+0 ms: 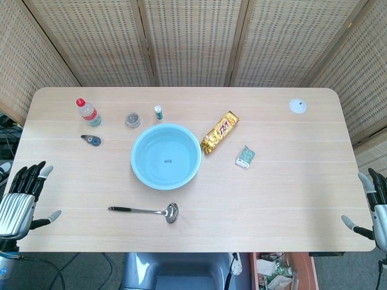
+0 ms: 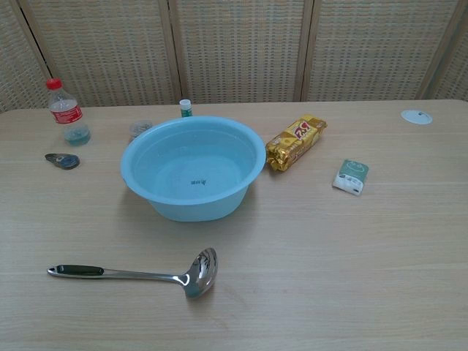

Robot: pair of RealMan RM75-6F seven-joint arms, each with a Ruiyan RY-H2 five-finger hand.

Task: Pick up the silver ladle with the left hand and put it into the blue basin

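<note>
The silver ladle (image 1: 147, 211) lies flat near the counter's (image 1: 290, 199) front edge, bowl rightward, just in front of the blue basin (image 1: 165, 156). The left hand (image 1: 23, 196) hovers spread at the front-left corner; the right hand (image 1: 373, 208) spread at the front-right, both holding nothing.

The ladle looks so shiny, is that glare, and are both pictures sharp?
Chest view: the silver ladle bowl mirrors bright highlights, and objects cast only soft, faint shadows. Head view: evenly lit and sharp, with a small glint on the ladle bowl; the blue basin shows no strong glare.
</note>
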